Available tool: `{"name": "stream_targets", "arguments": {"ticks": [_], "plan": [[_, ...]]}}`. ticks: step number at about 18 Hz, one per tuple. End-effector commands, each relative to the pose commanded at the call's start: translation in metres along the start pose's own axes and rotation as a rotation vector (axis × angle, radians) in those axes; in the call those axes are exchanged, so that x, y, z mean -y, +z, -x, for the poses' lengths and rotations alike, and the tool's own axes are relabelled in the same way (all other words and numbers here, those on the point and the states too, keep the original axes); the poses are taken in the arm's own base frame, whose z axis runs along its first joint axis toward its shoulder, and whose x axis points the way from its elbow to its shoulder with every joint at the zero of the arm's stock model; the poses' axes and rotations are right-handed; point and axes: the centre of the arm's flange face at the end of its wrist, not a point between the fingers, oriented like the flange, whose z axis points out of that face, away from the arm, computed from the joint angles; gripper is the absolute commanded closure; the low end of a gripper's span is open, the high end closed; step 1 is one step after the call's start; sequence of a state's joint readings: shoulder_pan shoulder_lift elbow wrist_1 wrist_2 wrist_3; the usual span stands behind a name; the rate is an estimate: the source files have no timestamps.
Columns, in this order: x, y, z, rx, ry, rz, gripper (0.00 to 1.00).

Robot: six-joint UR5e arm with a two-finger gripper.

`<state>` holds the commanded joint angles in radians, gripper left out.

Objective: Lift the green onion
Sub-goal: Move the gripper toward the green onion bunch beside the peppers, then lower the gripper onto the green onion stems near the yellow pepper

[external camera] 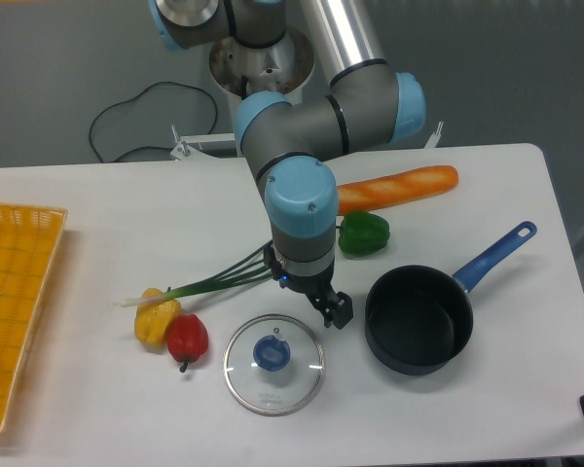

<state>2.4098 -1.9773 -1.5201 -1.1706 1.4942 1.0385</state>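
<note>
- Left of table point(97, 204) centre, the onion point(209, 281) is lying flat: pale bulb end pointing left, thin stalk running right and splitting into several dark green leaves.
- Its bulb end is touching the top of a yellow pepper point(156, 321); a red pepper point(187, 338) is sitting just beside that.
- Leaf tips are running under the arm's wrist, so their ends are hidden.
- Gripper point(333, 309) is hanging well above the table, just right of the leaf tips, above the rim of a glass lid point(273, 364). Only one dark finger is showing clearly; can't tell if the jaws are apart or together. Nothing is visibly held.
- A pot point(419, 321) with a blue handle is sitting near the gripper on the right; a green pepper point(364, 233) and a baguette point(399, 187) are lying behind the arm, the baguette partly covered by it.
- Bare tabletop is lying above the stalk toward the far edge, and along the near edge left of the lid.
- A yellow basket point(15, 292) is sitting at the left edge, cut off by the frame; something small and reddish is peeking in at its left side, not identifiable.
- A dark object is being cropped at the bottom right corner.
</note>
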Motion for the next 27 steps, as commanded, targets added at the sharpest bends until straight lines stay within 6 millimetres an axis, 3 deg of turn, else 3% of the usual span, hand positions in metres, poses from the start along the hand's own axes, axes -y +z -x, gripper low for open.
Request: {"name": "stream_targets", "arguments": {"ticks": [3,6,14,18,23,27], "plan": [[-0.001,0.003,-0.009,-0.002,0.007,0.001,0.0],[0.002,-0.007,-0.017,0.007,0.018,-0.007,0.0],[0.021,-0.012,-0.051,0.001,0.052,-0.005,0.0],[0.031,-0.006,-0.07,-0.032,0.05,-0.026,0.0],[0.029,-0.002,-0.086,-0.049,0.06,-0.019,0.0],[0.027,-0.001,-0.116,-0.076,0.078,-0.018,0.0]]}}
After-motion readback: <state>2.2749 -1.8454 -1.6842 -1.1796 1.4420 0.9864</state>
